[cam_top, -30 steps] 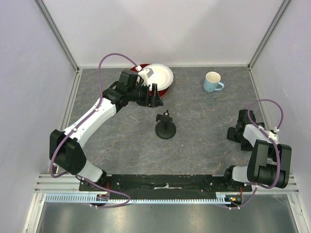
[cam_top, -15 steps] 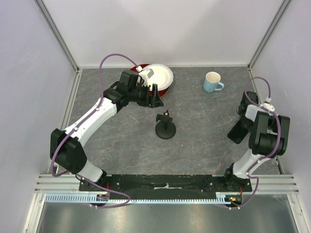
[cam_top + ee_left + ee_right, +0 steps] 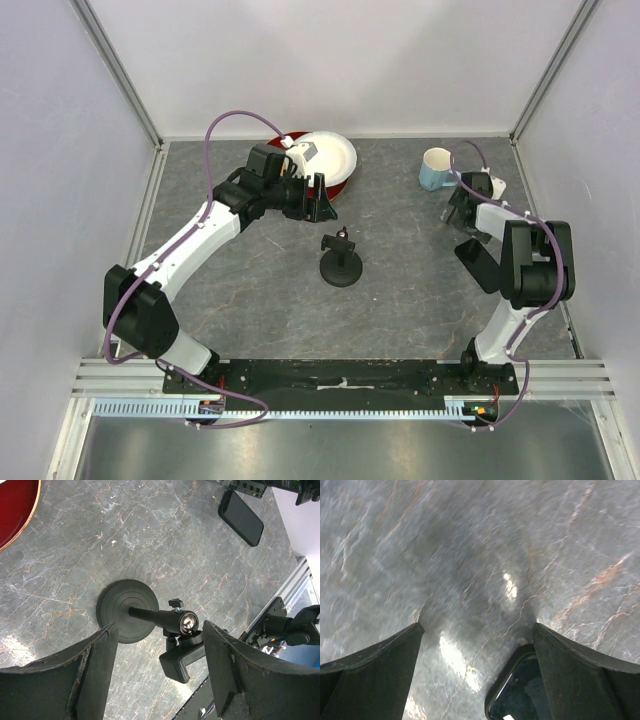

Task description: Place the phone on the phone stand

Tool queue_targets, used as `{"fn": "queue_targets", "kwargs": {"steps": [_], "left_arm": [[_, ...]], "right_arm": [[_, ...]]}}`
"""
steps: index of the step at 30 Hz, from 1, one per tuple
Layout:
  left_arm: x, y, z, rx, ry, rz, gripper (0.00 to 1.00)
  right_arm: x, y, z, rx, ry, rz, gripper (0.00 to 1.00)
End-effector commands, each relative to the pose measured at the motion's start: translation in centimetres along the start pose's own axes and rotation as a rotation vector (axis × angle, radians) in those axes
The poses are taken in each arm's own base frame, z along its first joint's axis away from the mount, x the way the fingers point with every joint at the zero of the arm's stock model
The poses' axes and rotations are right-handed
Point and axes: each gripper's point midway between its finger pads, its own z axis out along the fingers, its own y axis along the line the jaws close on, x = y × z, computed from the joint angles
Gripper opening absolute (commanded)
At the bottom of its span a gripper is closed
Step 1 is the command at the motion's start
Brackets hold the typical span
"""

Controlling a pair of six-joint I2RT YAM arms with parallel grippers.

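Note:
The phone (image 3: 478,264) lies flat on the grey table at the right, and its rounded corner shows in the right wrist view (image 3: 520,695). The phone stand (image 3: 340,262) stands upright mid-table, with its disc base (image 3: 125,610) and clamp head (image 3: 186,630) in the left wrist view. My right gripper (image 3: 462,220) is open and empty, hovering just beyond the phone's far end, with its jaws (image 3: 477,630) apart over bare table. My left gripper (image 3: 320,200) is open and empty behind the stand, which shows between its fingers (image 3: 75,675). The phone also shows far off in the left wrist view (image 3: 241,517).
A blue mug (image 3: 435,168) stands at the back right, close to the right wrist. A white plate on a red plate (image 3: 330,158) sits at the back, by the left gripper. Walls enclose the table on three sides.
My right arm has swung from the table's right edge back and to the left, ending near the mug and uncovering the phone. The left arm and the stand have not moved.

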Motion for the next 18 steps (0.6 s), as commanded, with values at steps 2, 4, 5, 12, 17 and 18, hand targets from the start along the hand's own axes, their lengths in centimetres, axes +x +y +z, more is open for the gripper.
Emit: {"fn": "queue_targets", "kwargs": {"steps": [2, 4, 5, 12, 17, 18], "left_arm": [[-1.5, -1.6, -1.1, 0.049, -0.056, 0.042, 0.74], [-1.6, -1.8, -1.3, 0.054, -0.062, 0.044, 0.74], [-1.7, -1.9, -1.4, 0.058, -0.064, 0.044, 0.74], [-1.9, -3.0, -2.0, 0.104, -0.074, 0.041, 0.74], [-1.9, -2.9, -2.1, 0.1, -0.08, 0.043, 0.74], [-1.9, -3.0, -2.1, 0.103, -0.081, 0.042, 0.74]], "right_arm": [[3.8, 0.0, -2.5, -0.138, 0.097, -0.16, 0.98], [2.6, -0.8, -3.6, -0.116, 0.044, -0.159, 0.98], [1.5, -1.2, -5.0, -0.116, -0.01, -0.139, 0.98], [-2.4, -6.6, -8.9, 0.016, -0.232, 0.217, 0.98], [-0.5, -14.0, -7.8, 0.084, -0.193, 0.53, 0.98], [0.0, -14.4, -7.6, 0.071, -0.175, 0.561, 0.98]]}}
